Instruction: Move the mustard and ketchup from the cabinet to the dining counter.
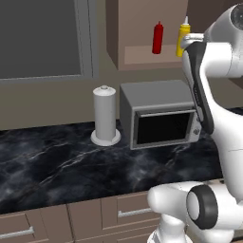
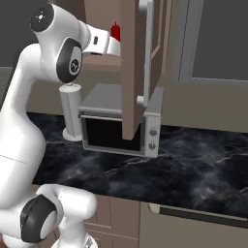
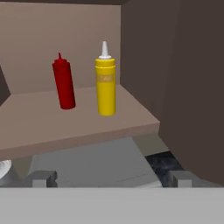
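Observation:
The cabinet (image 1: 142, 54) stands open, and both bottles are upright on its lower shelf (image 3: 78, 127). The red ketchup (image 3: 64, 83) is on the left and the yellow mustard (image 3: 105, 83) on the right, a small gap apart. My gripper (image 3: 112, 178) is open and empty. It sits in front of the shelf, a little above its edge and short of both bottles, aimed roughly at the mustard. From the left base view the ketchup (image 1: 157, 38) shows in full and the mustard (image 1: 182, 38) is partly behind my hand. The dining counter is out of view.
The open cabinet door (image 2: 133, 68) with its grey bar handle (image 2: 147, 48) hangs close to the right of my hand. Below the shelf sit a grey microwave (image 1: 161, 118) and a paper towel roll (image 1: 105, 116) on the black marble worktop (image 1: 57, 161).

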